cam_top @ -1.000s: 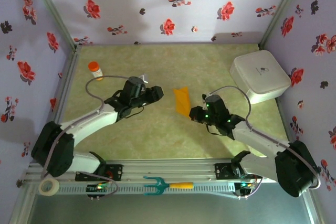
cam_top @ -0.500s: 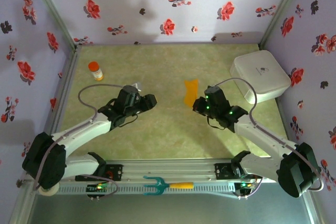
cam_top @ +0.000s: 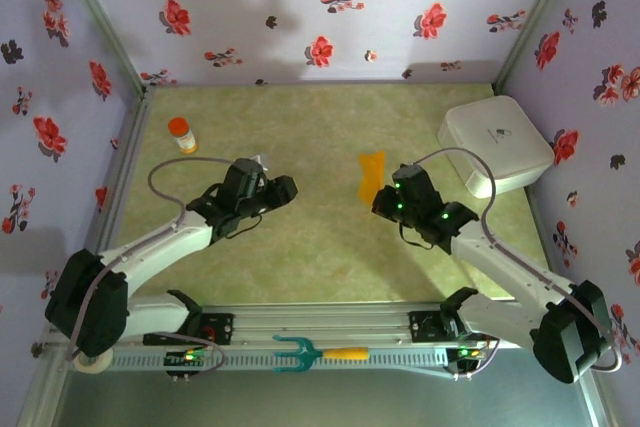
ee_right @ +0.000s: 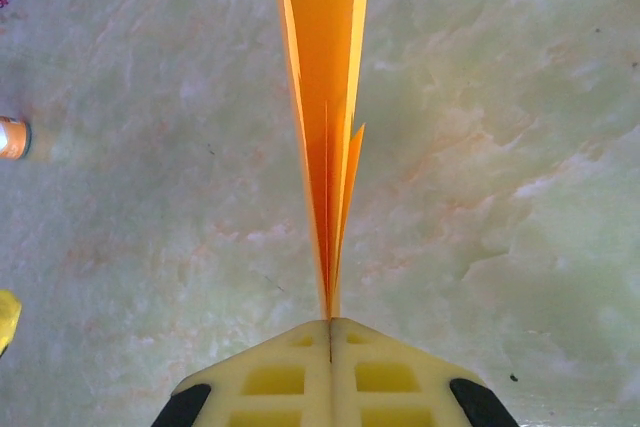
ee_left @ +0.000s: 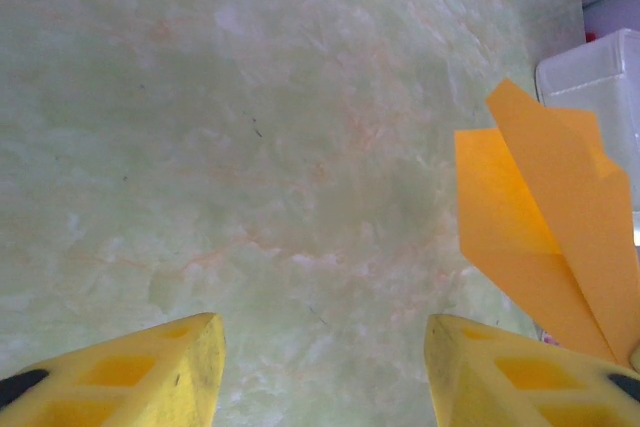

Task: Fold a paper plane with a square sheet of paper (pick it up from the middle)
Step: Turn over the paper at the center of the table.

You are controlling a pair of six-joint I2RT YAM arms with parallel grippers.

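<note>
We see the right fingers [ee_right: 270,377] pinched shut on the plane [ee_right: 328,97] along its crease, pressing its folds together (right of centre, top view). The left fingers [ee_left: 130,377] hang half open, empty, facing it.

I see paper plane [cam_top: 371,175] in right gripper [ee_right: 330,329] above worktop [cam_top: 320,257], left gripper [cam_top: 287,187] apart on its left; bottle [cam_top: 181,134] far-left, box [cam_top: 495,145] far-right.

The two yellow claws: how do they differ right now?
The right gripper is pinched shut on the orange paper plane; the left gripper stands open, holding nothing. The right gripper touches the plane; the left gripper sits apart from it. Both have yellow fingers.
</note>
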